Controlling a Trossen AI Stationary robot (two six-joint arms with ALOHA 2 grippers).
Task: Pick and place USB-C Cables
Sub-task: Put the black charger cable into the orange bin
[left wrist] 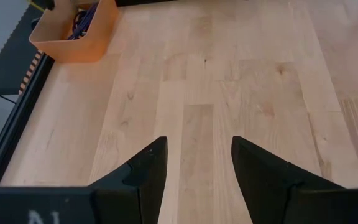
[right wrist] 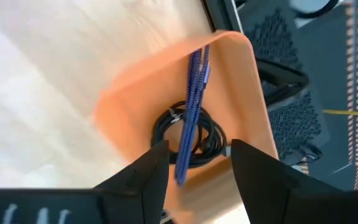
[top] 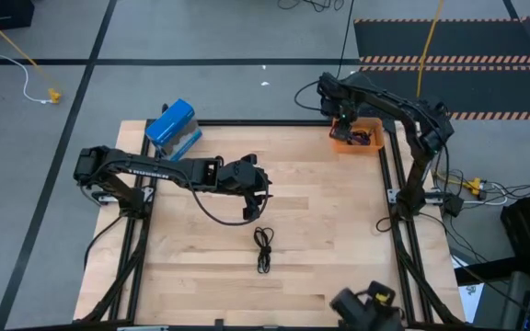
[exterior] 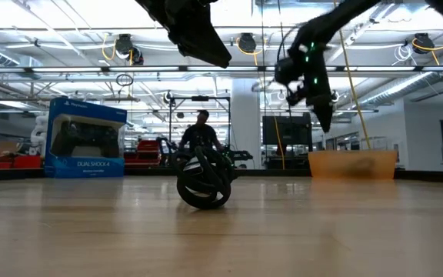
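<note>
The black long-folded cable (top: 264,248) lies flat on the wood near the table's middle; the low view shows it end-on as a dark bundle (exterior: 204,185). The purple-blue cable (right wrist: 193,106) lies across the black ring-coiled cable (right wrist: 188,134), both inside the orange bin (top: 357,138) at the far right corner. My left gripper (left wrist: 197,143) is open above bare wood, a little to the far-left of the folded cable (top: 251,184). My right gripper (right wrist: 197,146) is open and hangs over the bin (exterior: 314,85), its fingers either side of the purple-blue cable from above.
A blue DualShock 4 box (top: 171,127) stands at the far left edge, also in the low view (exterior: 87,138). A large black wire loop (top: 212,210) hangs from my left arm. Black frame rails (top: 403,248) border the table. A person (exterior: 202,127) is in the room behind.
</note>
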